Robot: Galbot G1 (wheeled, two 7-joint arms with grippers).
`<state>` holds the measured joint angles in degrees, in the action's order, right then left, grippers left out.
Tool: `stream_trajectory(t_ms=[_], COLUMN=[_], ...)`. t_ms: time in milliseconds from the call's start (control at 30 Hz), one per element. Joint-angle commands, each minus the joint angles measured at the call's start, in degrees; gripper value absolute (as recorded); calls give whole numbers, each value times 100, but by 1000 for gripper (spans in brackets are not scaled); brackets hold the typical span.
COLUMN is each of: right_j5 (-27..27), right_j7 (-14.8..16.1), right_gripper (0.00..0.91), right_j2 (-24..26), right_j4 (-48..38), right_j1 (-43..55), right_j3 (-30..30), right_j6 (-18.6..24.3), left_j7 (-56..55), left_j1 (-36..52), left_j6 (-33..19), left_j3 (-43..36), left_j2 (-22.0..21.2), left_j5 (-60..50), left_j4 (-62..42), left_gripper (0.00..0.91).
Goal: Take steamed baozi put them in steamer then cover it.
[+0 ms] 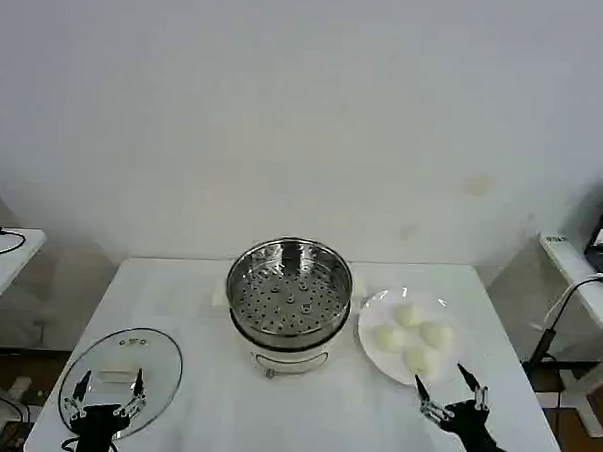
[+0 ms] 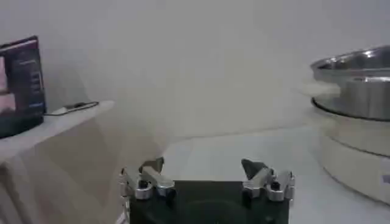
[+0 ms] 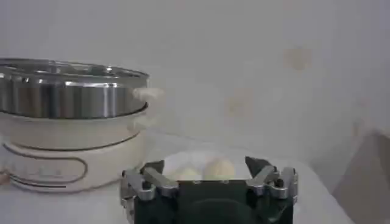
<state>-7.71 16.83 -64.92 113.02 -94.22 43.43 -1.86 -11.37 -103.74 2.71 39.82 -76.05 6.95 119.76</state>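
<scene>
While the left gripper (image 1: 110, 395) hovers spread over the cover (image 1: 121, 366), the right gripper (image 1: 451, 395) waits spread beside the baozi (image 1: 408, 339).

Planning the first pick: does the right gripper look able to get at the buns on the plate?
Probably yes. The right gripper is open, just in front of the plate, and the four buns lie uncovered with nothing between. The steamer stands off to the side.

- Black left gripper (image 1: 107, 393), lower left of the head view: slim dark fingers, silver metal knuckles.
- Black right gripper (image 1: 452, 395), lower right: same dark fingers, silver pivot joints, black wrist block.
</scene>
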Motion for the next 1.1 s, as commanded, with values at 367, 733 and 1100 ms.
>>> stream_trajectory(t_ms=[367, 733, 1100], right_j5=[1972, 2401, 2387], right_j7=[3308, 4497, 4857], right_gripper=[907, 907, 907], right_j2=[3325, 3371, 2239], right_j4=[-1920, -3927, -5177], right_j1=[3775, 8084, 9346], right_j3=[-1648, -5817, -7734], right_j6=[-803, -55, 129], left_j7=[870, 854, 875], left_j1=[-46, -64, -54], left_j6=[635, 565, 539], left_j3=[87, 201, 357], left_j2=[-125, -207, -158], left_j5=[-1167, -1174, -1201], left_j4=[219, 189, 197], left_gripper=[907, 907, 907])
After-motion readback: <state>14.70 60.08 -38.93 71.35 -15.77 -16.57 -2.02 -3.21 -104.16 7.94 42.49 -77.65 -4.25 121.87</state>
